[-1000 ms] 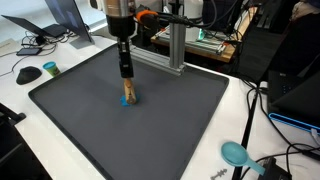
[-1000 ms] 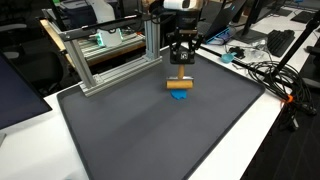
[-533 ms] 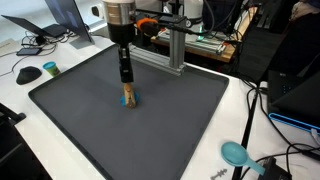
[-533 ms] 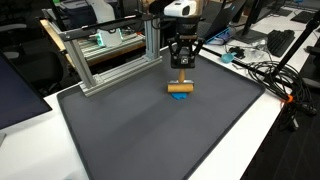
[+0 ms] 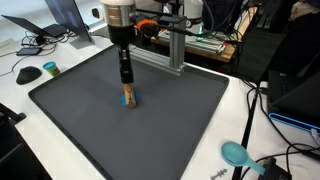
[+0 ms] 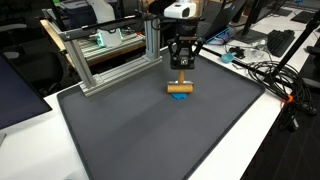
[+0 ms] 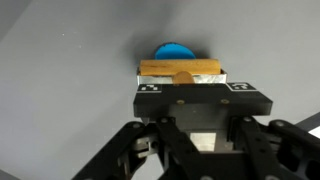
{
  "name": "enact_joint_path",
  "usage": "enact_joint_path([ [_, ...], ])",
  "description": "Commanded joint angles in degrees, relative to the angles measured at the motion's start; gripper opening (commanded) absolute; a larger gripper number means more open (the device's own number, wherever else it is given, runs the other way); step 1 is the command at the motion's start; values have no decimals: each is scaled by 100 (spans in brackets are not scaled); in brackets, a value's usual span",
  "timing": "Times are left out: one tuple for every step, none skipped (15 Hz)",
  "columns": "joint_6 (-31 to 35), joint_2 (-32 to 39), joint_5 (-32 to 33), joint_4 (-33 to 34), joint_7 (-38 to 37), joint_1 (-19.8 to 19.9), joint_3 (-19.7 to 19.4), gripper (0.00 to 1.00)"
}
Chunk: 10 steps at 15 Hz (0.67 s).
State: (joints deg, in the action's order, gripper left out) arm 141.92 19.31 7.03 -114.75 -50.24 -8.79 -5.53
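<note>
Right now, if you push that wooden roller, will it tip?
It looks like solid wood, so the wooden roller is probably stiff and light. It is held over a round blue piece, not flat on the dark mat, so it might wobble but is unlikely to tip. Held by the gripper: unlikely to roll.

A tan wooden roller is held at frame centre over a bright blue disc (image 7: 175, 49). The mat (image 5: 160, 125) is plain dark grey, the desk (image 5: 238, 108) white, the end effector (image 5: 126, 78) black, and the scoop (image 5: 235, 153) at lower right teal.

Aluminium frame (image 5: 175, 48), teal spoon (image 5: 236, 153), black mouse (image 5: 28, 74)
</note>
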Motion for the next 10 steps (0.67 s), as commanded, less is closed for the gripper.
enact_joint_path([
  [-6,278,-85,188,110,88,63,22],
  [10,320,-53,218,94,79,49,22],
  [-4,353,-59,248,120,84,54,22],
  [3,381,-55,273,125,84,53,22],
  [37,403,-39,289,113,78,44,22],
  [27,419,-37,313,128,80,44,22],
  [24,439,-32,333,132,82,40,22],
  [14,455,-47,353,153,90,46,22],
  [10,466,-57,365,177,98,50,22],
  [31,476,-56,371,195,102,49,22],
])
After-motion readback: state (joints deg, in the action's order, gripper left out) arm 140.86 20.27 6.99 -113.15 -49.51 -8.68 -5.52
